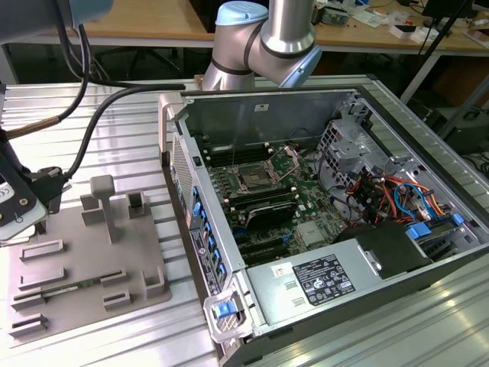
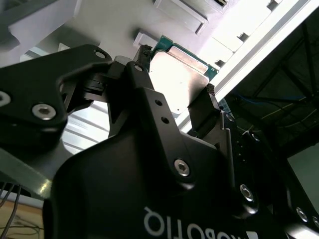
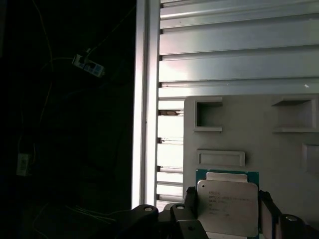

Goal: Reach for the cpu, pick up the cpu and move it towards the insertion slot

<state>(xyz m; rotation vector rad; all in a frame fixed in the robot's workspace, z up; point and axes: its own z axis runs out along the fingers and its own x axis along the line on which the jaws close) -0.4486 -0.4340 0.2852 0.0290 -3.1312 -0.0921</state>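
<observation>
Cpu (image 3: pixel 228 206) sits clamped between the gripper's (image 2: pixel 178 70) two black fingers (image 2: pixel 211 94), one pressed to each opposite edge, silvery top up. It is over the grey tray (image 3: pixel 239 129), near the tray's edge by the ribbed table (image 3: pixel 239 64); it hangs clear. In the exterior view the slot (image 1: pixel 252 180) lies well apart, inside the open case (image 1: pixel 260 122) on the green board (image 1: pixel 309 200).

Soft, even light filled the exterior view. Glare bleached the cpu (image 2: pixel 182 74) in the second wrist view — the gripper (image 2: pixel 177 70) was silhouetted; the first wrist view lay black past the table (image 3: pixel 239 50).
</observation>
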